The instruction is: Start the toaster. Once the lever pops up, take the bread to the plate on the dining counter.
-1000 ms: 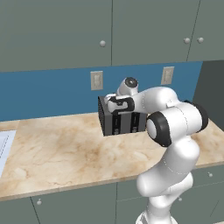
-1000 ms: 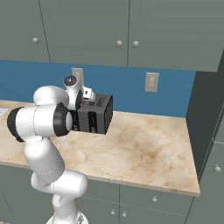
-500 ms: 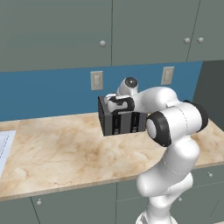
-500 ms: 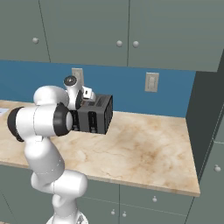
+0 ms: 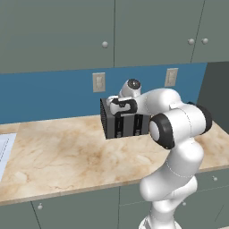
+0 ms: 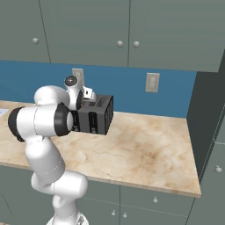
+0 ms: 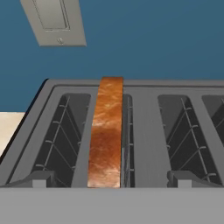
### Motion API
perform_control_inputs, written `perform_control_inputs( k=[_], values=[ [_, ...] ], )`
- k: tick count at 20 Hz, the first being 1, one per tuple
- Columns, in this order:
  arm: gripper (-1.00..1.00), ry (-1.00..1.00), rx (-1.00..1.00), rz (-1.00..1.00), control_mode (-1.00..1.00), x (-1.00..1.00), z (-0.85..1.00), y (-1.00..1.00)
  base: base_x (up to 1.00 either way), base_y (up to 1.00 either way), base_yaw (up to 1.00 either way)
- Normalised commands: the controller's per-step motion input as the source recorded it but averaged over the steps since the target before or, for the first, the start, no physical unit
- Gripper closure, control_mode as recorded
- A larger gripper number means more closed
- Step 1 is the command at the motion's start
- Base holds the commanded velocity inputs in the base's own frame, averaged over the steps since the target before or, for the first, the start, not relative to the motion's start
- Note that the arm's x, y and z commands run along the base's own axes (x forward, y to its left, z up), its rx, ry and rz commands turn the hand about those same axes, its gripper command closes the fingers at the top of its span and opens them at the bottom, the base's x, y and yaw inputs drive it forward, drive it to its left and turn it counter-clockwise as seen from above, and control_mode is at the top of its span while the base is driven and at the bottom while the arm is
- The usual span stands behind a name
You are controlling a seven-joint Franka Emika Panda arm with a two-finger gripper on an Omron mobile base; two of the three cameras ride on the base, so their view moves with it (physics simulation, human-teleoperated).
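Brown-crusted, the small slice of bread stands on edge in the second slot from the left of the dark grey ribbed boxy toaster on the beige marble-look counter, beneath the robot's two-finger gripper, jaws spread wide, holding nothing.

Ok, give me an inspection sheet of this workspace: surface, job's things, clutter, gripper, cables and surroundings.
Surface: beige marble-look counter, bare in front of the toaster.
Job's things: dark grey toaster stands near the back wall; the bread sits upright in a slot, crust edge up.
Clutter: a white sheet at the counter's left edge; what it is cannot be told.
Gripper: the gripper hangs just over the toaster's top, open, holding nothing.
Cables: nothing seen.
Surroundings: blue backsplash with two wall switches, grey-green upper cabinets with knobs, drawers under the counter.
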Motion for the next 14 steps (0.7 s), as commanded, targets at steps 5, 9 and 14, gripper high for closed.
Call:
perform_control_inputs(
  k=[5, 9, 14],
  values=[
    [-1.0, 0.0, 0.0, 0.0, -1.0, 0.0, 0.0, 0.0, 0.0, 0.0, 0.0],
    [1.0, 0.0, 0.0, 0.0, -1.0, 0.0, 0.0, 0.0, 0.0, 0.0, 0.0],
    [1.0, 0.0, 0.0, 0.0, -1.0, 0.0, 0.0, 0.0, 0.0, 0.0, 0.0]
  ],
)
